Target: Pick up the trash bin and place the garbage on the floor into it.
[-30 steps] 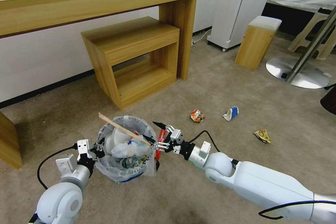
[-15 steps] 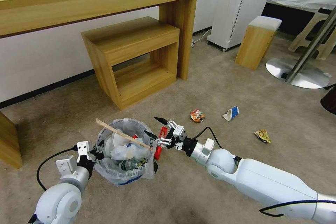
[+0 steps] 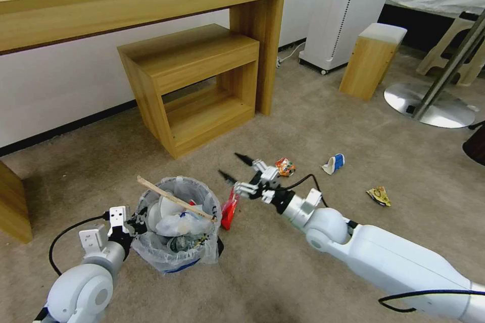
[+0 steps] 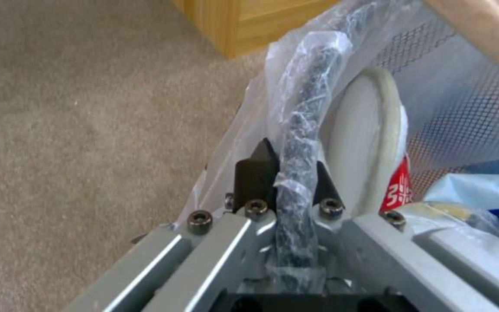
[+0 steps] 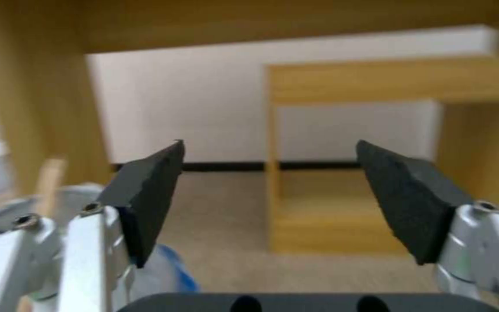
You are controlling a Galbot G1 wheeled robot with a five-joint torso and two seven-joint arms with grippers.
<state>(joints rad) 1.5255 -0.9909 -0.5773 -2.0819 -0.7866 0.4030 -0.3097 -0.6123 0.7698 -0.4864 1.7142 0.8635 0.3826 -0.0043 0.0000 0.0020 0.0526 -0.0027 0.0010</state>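
Right gripper [image 3: 230, 165]: empty, fingers spread wide, tips pointing away from the robot and toward the low wooden shelf [image 3: 197, 86], held well above the floor [image 3: 303, 126].

Well beneath and behind the tips, toward the robot: red wrapper [image 3: 229, 208], lying on the carpet outside the bin [image 3: 151, 248], close against the bag on its right side. Long axis running roughly toward and away from the robot, at a wide angle to the right forearm. Contact between wrapper and bag not resolvable.

Just beside the gripper on its right: orange packet [image 3: 284, 166]. Farther right, well apart: blue-white cup [image 3: 333, 163], tipped over, then yellow packet [image 3: 379, 195].

Left gripper [image 4: 287, 173]: closed on the bag-wrapped rim at the left side of the bin, one finger outside, one inside. Bin already well filled, with a wooden stick [image 3: 172, 197] laid across its mouth, one end jutting past the rim on the left.

Governing relation, as a judgement: every loose piece to the right of the bin, hence nearer the right arm, with the left arm occupied as carrier. Nearest piece the red wrapper, reachable only by drawing back and tipping down. Across its narrow width, a pinch likely to suit best. Risk: snagging the bag.
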